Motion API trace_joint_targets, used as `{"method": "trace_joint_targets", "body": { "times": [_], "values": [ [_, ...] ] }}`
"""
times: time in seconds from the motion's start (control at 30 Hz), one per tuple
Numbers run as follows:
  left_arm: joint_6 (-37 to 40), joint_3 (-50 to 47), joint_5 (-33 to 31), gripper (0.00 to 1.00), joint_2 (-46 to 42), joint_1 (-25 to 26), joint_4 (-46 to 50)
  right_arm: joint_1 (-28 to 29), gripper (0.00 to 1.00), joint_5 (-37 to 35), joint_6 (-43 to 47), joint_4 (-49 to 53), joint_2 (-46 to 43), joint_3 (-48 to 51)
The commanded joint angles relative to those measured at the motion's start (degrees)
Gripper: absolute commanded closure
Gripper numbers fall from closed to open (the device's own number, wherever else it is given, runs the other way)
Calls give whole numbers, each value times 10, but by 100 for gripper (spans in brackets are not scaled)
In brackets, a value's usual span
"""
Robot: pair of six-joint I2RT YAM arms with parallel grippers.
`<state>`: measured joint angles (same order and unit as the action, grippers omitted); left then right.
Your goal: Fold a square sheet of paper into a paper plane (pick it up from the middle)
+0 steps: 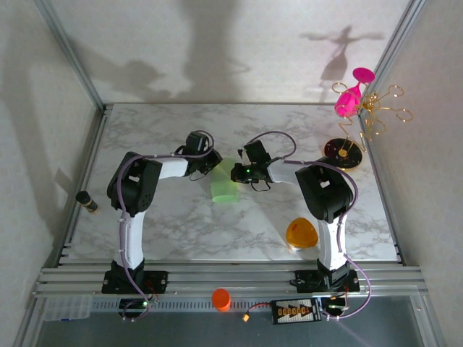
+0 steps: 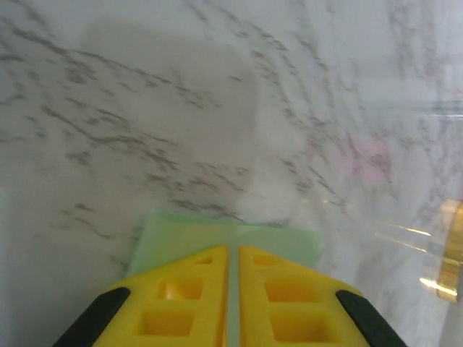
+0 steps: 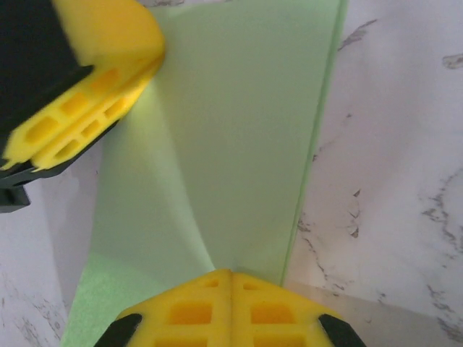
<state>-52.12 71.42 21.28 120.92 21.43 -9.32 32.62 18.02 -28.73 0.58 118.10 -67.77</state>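
Cup point(image 1: 221, 298), orange, stands at the bottom centre of the top view, with a black and yellow box point(image 1: 295, 311) lower right of it. Above them lies the marbled bench point(image 1: 166, 224). An orange rounded triangle point(image 1: 302, 233) rests on its lower right part and a small dark cylinder point(image 1: 87, 202) lies at its left edge.

At mid-frame both arms reach inward to the pale green paper point(image 1: 224, 189), which sits between the two tools. The left tool point(image 1: 208, 165) meets its upper left end and the right tool point(image 1: 237, 173) its upper right.

In the left wrist view the left tool point(image 2: 233, 289) is narrow, its yellow pads nearly together with a thin green strip between them. The paper point(image 2: 217, 235) spreads just beyond the tips.

In the right wrist view the right tool point(image 3: 231, 289) is pinched tight at the bottom edge. The paper point(image 3: 239, 130) rises in a curved sheet to its tips, and the left tool point(image 3: 79, 108) is over the upper left edge.

At the upper right of the top view a pink glass point(image 1: 353, 97) hangs on a gold wire stand point(image 1: 343, 153)
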Motion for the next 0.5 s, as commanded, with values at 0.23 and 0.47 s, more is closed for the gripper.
{"method": "trace_joint_targets", "body": {
  "times": [0.23, 0.47],
  "values": [
    [43, 6, -54, 87, 19, -68, 76, -19, 96, -181, 6, 171, 88, 70],
    [69, 2, 9, 87, -78, -58, 86, -19, 96, -178, 3, 171, 87, 69]
  ]
}}
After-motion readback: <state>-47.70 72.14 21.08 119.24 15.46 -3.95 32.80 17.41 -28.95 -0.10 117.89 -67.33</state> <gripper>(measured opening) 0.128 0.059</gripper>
